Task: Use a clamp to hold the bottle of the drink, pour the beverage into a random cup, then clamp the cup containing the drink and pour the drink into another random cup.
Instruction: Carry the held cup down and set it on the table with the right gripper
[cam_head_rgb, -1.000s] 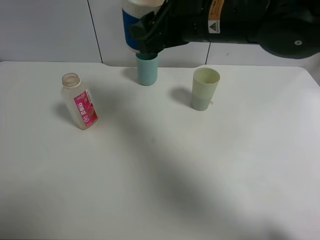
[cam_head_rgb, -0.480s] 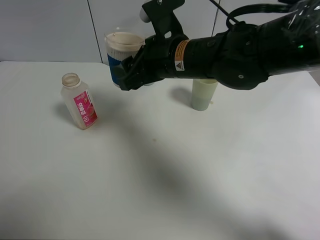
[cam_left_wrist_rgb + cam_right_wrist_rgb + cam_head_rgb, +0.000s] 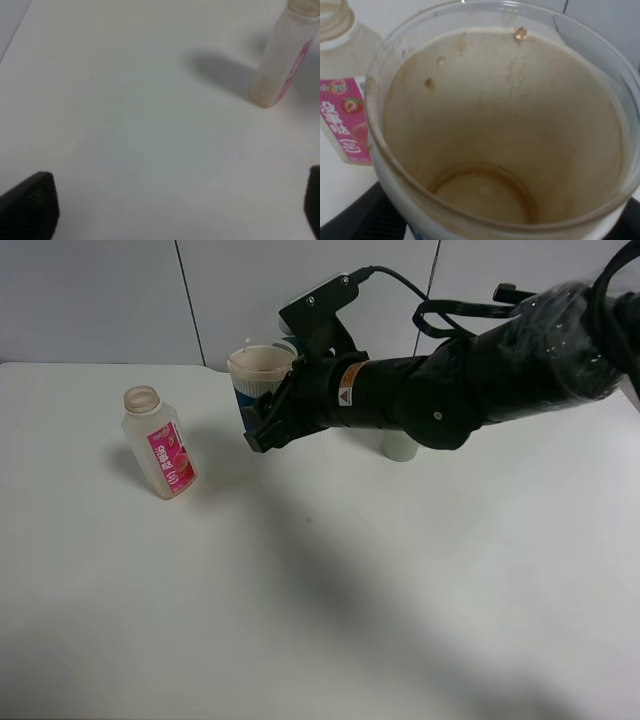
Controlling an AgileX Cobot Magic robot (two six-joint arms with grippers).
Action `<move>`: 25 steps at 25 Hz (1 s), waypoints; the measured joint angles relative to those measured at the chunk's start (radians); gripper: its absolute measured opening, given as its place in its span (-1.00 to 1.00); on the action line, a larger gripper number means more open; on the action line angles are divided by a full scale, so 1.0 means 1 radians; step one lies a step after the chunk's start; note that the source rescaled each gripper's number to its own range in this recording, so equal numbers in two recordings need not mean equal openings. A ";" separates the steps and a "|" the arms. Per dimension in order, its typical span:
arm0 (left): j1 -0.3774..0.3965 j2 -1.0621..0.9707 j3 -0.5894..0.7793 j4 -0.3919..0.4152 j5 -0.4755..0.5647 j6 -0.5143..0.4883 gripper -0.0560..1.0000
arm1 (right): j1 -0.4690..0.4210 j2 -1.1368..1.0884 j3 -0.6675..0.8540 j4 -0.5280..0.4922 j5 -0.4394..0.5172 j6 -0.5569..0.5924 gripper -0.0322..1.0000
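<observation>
At the left of my high view the bottle of the drink [image 3: 159, 444] stands upright and uncapped on the white worktop [image 3: 320, 590], pink label facing me. My left hand [image 3: 165, 210] shows only in its own wrist view as two dark tips set wide apart over bare worktop, holding nothing, with the bottle at that frame's upper right. Just right of the bottle, above centre, my right hand [image 3: 262, 420] is clamped on the blue-sleeved cup [image 3: 258, 380], carried upright and clear of the bottle. Its wrist view looks straight into the cup: brown-stained walls, a few droplets, almost no beverage. Behind the black arm [image 3: 470, 380], the pale green cup [image 3: 401, 448] barely shows.
</observation>
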 joint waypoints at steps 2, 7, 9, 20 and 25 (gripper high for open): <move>0.000 0.000 0.000 0.000 0.000 0.000 1.00 | 0.000 0.002 0.045 0.002 -0.080 -0.004 -0.93; 0.000 0.000 0.000 0.000 0.000 0.000 1.00 | 0.000 0.003 0.161 0.001 -0.214 -0.007 -0.93; 0.000 0.000 0.000 0.000 0.000 0.000 1.00 | 0.000 0.003 0.195 0.001 -0.233 -0.007 -0.93; 0.000 0.000 0.000 0.000 0.000 0.000 1.00 | 0.000 0.050 0.346 0.001 -0.470 -0.020 -0.93; 0.000 0.000 0.000 0.000 0.000 0.000 1.00 | 0.000 0.092 0.360 0.001 -0.488 -0.034 -0.93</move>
